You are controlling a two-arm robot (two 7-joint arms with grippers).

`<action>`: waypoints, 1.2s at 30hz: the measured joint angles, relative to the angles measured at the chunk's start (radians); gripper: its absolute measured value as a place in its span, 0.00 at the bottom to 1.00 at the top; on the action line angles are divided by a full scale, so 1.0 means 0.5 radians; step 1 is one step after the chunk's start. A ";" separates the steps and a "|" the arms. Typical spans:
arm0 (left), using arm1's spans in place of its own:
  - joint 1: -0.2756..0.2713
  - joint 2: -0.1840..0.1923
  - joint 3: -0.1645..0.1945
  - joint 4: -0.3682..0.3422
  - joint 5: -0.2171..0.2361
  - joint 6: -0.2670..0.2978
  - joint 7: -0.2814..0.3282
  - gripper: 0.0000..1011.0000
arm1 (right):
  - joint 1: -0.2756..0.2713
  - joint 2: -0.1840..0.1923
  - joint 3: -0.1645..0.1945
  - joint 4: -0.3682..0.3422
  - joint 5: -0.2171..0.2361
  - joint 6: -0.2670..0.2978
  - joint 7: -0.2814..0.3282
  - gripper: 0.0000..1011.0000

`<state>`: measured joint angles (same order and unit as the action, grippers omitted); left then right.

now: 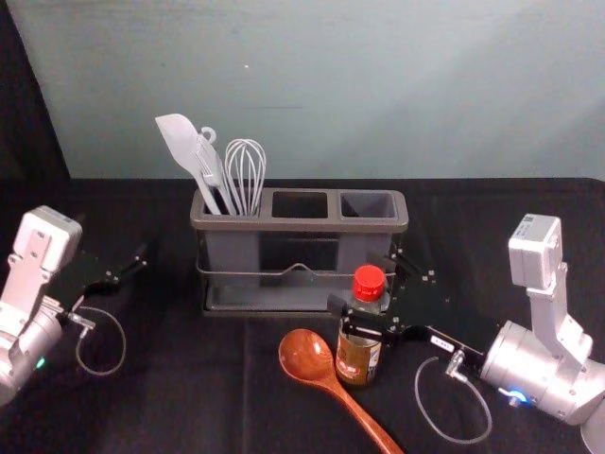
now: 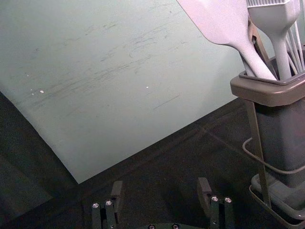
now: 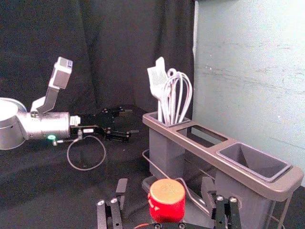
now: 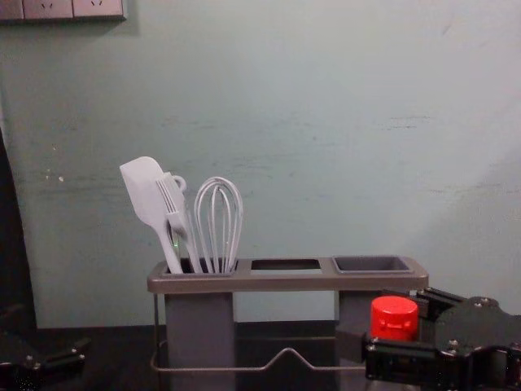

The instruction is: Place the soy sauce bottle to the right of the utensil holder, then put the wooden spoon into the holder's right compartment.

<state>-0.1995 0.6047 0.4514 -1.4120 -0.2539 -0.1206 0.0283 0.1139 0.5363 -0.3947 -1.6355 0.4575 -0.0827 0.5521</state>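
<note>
Head view: can see the right gripper [image 1: 361,282] coming from the right side and placed around the upper part of the bottle [image 1: 356,359]. Must look into the right wrist view for the state of its 2 fingers [image 3: 121,187]: standing apart, with the red cap [image 3: 167,202] between them and with a gap on each side of the cap. In head view, can find the bottle upright on the table [image 1: 170,378], before the right part of the holder [image 1: 302,225]. Just beside the bottle, to its left, can see the bowl of the spoon [image 1: 307,355], lying on the table with the handle going toward the lower right; cannot tell if touching the bottle.

At the left side, can see the left gripper [image 1: 112,236], near the holder but well apart from the bottle. In left wrist view, can see its 2 fingers [image 2: 205,191] wide apart.

Inside the holder, can count 3 openings in 1 row. In the left compartment, can see the spatula [image 4: 145,191], the brush [image 4: 172,204] and the whisk [image 4: 218,220]. In chest view, can see the cap before the right compartment [image 4: 373,264].
</note>
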 joint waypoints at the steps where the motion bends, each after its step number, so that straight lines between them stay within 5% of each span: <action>1: 0.000 0.000 0.000 0.000 0.000 0.000 0.000 1.00 | 0.000 0.000 0.000 0.000 0.000 0.000 0.000 0.97; 17: 0.000 0.000 0.000 0.000 0.000 0.000 0.000 1.00 | -0.003 0.002 0.003 -0.002 0.001 0.000 -0.001 0.56; 20: 0.000 0.000 0.000 0.000 0.000 0.000 0.000 1.00 | -0.003 0.002 0.003 -0.002 0.001 0.000 -0.001 0.42; 32: 0.000 0.000 0.000 0.000 0.000 0.000 0.000 1.00 | -0.004 0.004 0.003 -0.006 -0.002 0.001 -0.003 0.39; 36: 0.000 0.000 0.000 0.000 0.000 0.000 0.000 1.00 | -0.046 0.045 0.024 -0.105 -0.006 0.047 -0.033 0.39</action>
<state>-0.1995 0.6047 0.4514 -1.4120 -0.2539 -0.1205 0.0283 0.0908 0.5586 -0.3828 -1.6878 0.4543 -0.0590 0.5358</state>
